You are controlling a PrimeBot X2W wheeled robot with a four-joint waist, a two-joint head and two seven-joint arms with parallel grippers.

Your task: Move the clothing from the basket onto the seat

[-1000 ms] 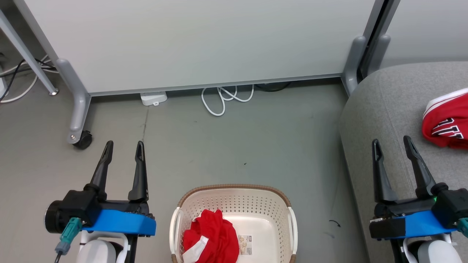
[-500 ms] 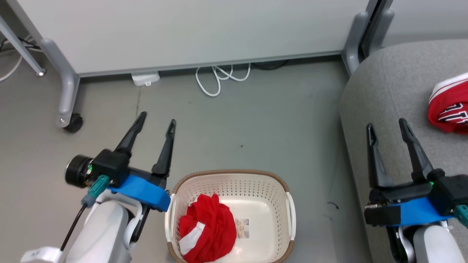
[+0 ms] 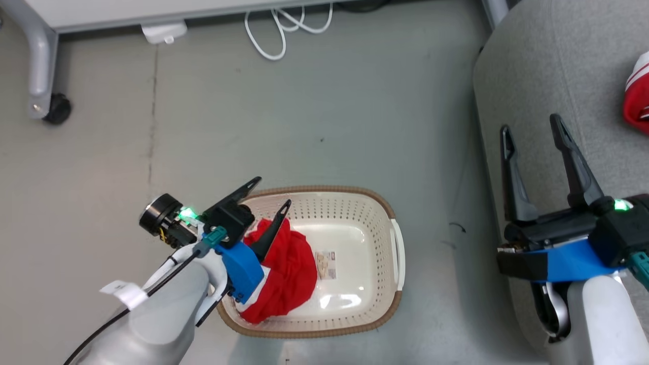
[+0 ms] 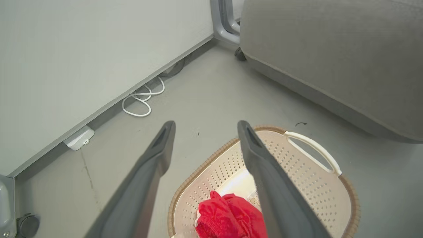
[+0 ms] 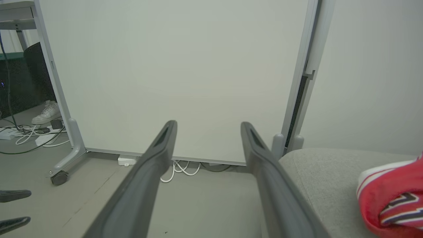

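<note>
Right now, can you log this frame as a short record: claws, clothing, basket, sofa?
left claw: open, over the basket's left end, above the red garment, not shut on it
right claw: open, empty, above the sofa's edge
basket: on the floor, red garment bunched at its left end
sofa: second red garment with white trim lies on it
status: one piece left to move
</note>
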